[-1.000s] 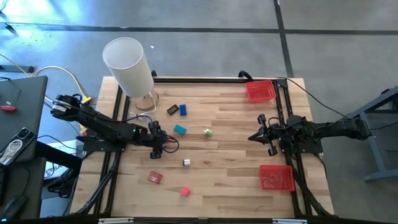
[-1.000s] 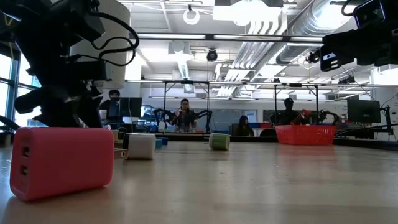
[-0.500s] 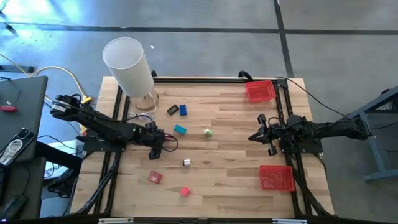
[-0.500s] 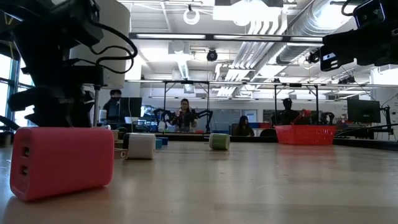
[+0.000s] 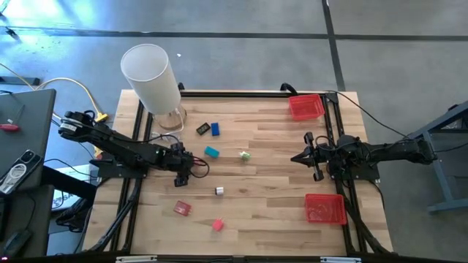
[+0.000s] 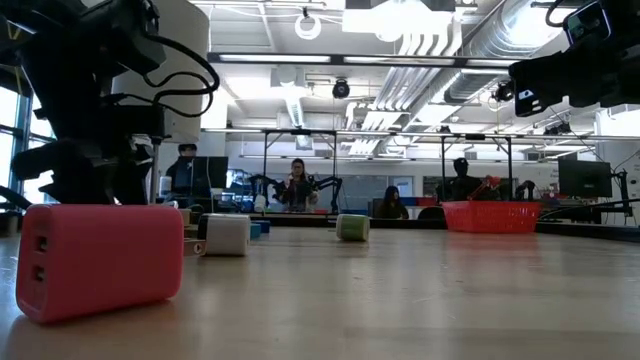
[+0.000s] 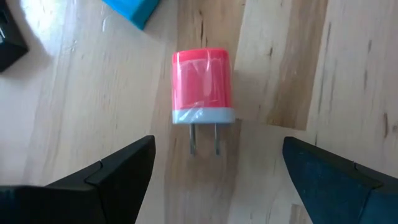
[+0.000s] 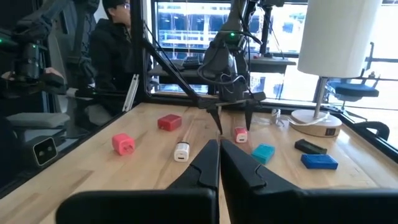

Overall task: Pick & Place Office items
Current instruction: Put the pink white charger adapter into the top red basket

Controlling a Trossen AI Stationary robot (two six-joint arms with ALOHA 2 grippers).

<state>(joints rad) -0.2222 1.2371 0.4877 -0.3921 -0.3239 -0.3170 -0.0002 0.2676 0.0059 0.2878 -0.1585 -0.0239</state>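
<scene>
The office items lie scattered on the wooden table: a black piece (image 5: 202, 129), a blue one (image 5: 215, 128), a teal one (image 5: 211, 152), a green one (image 5: 244, 155), a white one (image 5: 219, 191), a red one (image 5: 182, 208) and a pink one (image 5: 217, 225). My left gripper (image 5: 189, 175) slants down, open, over a small red charger (image 7: 202, 84) with a pale face and two prongs. The charger lies flat on the wood just ahead of the fingertips, untouched. My right gripper (image 5: 295, 158) waits at the table's right side, level and shut on nothing.
A tall white cylinder (image 5: 150, 77) stands on its base at the far left corner. Two red trays sit along the right edge, one far (image 5: 306, 107) and one near (image 5: 325, 208). People sit in the room beyond the table.
My left gripper has stayed over the red charger and has turned slightly at the wrist, its fingers still open. Nothing on the table has moved.
</scene>
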